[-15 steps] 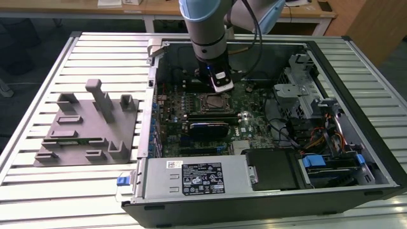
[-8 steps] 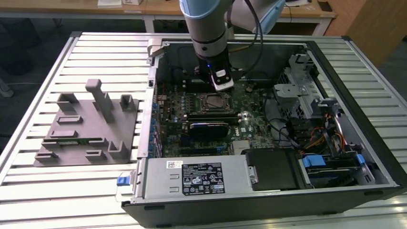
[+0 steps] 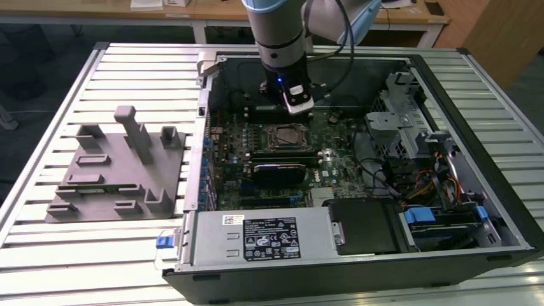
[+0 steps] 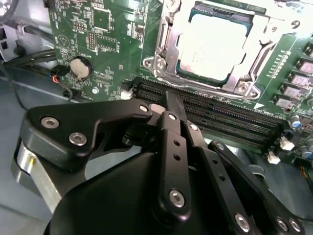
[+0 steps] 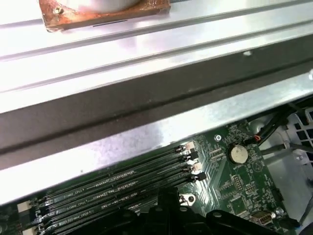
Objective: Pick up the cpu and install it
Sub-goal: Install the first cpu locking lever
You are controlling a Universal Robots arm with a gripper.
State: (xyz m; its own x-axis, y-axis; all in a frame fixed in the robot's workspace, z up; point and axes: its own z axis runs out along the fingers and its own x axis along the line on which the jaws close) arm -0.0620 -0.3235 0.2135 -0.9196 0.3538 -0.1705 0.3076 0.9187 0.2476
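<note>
The cpu (image 4: 211, 43), a silvery square chip, lies flat inside the metal-framed socket (image 4: 164, 46) on the green motherboard in the second wrist view. My gripper (image 4: 168, 105) hovers just off that socket, over the black memory slots (image 4: 220, 115), with its black fingers drawn together and nothing between them. In the exterior view the gripper (image 3: 296, 106) hangs inside the open computer case, just behind the socket (image 3: 269, 131). The first wrist view has the fingertips (image 5: 168, 196) above the memory slots (image 5: 112, 188).
A grey fixture block (image 3: 119, 166) stands on the slatted table at the exterior view's left. Inside the case are the power supply (image 3: 264, 239), a drive cage (image 3: 408, 121) and cable bundles (image 3: 425, 185). The case wall (image 5: 146, 83) runs close behind the gripper.
</note>
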